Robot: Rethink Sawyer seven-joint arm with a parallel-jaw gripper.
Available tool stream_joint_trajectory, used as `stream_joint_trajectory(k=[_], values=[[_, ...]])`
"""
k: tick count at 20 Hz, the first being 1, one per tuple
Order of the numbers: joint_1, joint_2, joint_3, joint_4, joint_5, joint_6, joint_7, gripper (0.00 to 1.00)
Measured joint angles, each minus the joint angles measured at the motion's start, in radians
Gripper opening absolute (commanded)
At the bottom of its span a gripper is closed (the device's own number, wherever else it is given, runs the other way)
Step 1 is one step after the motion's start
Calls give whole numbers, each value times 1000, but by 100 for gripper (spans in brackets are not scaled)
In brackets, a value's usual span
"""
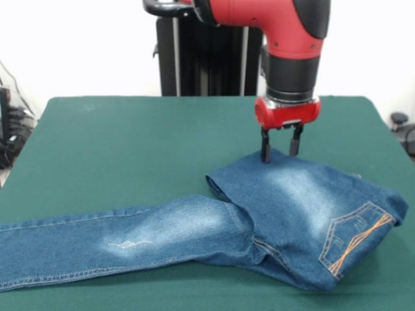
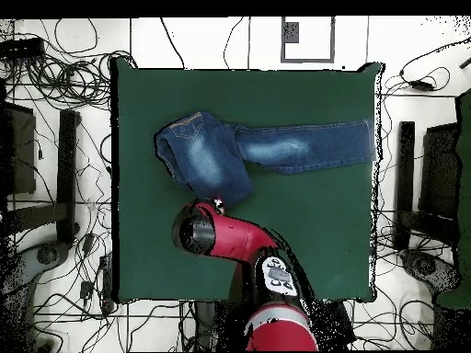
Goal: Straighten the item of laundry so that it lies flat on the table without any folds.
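One open pincer [image 1: 281, 150] straddles the folded jeans' [image 1: 214, 236] far edge.

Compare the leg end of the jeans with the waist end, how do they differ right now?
The leg end lies stretched out flat and long toward the table's edge; the waist end is bunched and folded over. The gripper stands open at the waist end's far edge, away from the leg end. The waist end shows an orange-stitched pocket. Both are faded blue denim.
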Motion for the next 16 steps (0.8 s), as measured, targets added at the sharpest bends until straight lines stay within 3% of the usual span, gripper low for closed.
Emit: stream_joint_trajectory(k=[16], values=[[15,-60,1,5,0,0,0,100]])
